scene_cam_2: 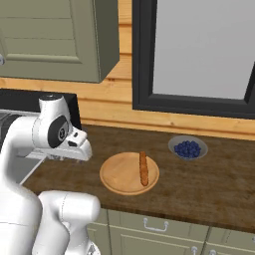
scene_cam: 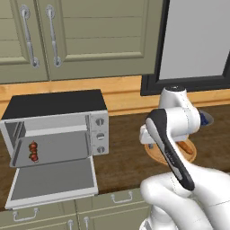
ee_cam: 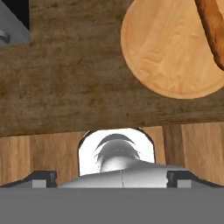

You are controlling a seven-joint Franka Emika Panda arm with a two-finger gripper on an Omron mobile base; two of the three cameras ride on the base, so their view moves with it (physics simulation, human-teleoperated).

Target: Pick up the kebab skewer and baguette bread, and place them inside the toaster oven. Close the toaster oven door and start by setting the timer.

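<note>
- Pincer point(scene_cam_2: 83, 148) empty, jaws spread wide, poised above the dark wooden counter point(scene_cam_2: 209, 184) between the toaster oven point(scene_cam: 54, 121) and the round wooden plate point(scene_cam_2: 119, 174).
- Baguette bread point(scene_cam_2: 144, 168) lying on the far-side half of that plate, away from the oven; from the pincer, off past the plate's near rim and across its bare middle.
- Long axis of the loaf running roughly front to back on the counter in the right base view, so likely best gripped across its narrow width, with jaws turned square to that line.
- In the hand view, loaf point(ee_cam: 212, 26) up in the top right corner, plate point(ee_cam: 166, 52) beside it; hand not yet over the target.
- Kebab skewer point(scene_cam: 33, 151) already inside the oven on the tray, toaster oven door point(scene_cam: 51, 182) dropped open.
</note>
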